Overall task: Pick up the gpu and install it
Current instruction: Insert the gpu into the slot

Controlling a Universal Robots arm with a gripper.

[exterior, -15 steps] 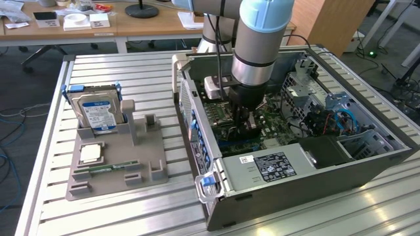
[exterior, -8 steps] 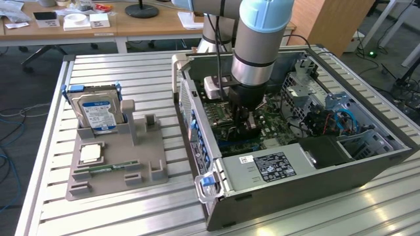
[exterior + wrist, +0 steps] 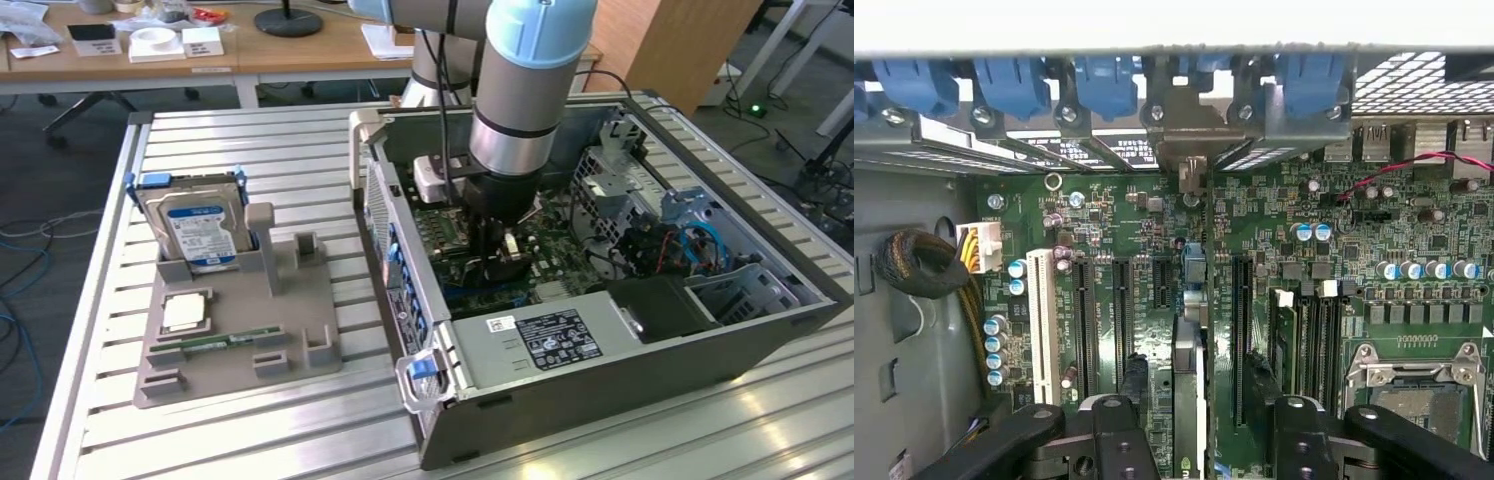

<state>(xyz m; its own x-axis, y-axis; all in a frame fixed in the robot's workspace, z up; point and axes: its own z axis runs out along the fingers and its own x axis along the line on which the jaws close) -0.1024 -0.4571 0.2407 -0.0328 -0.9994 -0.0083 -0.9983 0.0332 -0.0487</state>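
On the exterior view's left we see a grey holder [image 3: 240,335] carrying a hard drive [image 3: 198,232], a processor chip [image 3: 184,312] and a memory stick [image 3: 220,340]; to its right lies the open computer case [image 3: 587,350], into which the arm reaches. In the wrist view the gpu [image 3: 1192,350] stands on edge between the two fingers [image 3: 1122,440], its long axis running straight away from the gripper [image 3: 1199,430] toward the silvery bracket [image 3: 1189,140] at the case's rear wall, under the blue slot clips [image 3: 1104,80]. We see the fingers spread apart, one on each side of the card and clear of it, so we judge the card released and seated in its slot. Empty black slots [image 3: 1082,310] flank it on one side, the memory sockets [image 3: 1319,340] on the other, leaving narrow room sideways and open room above.
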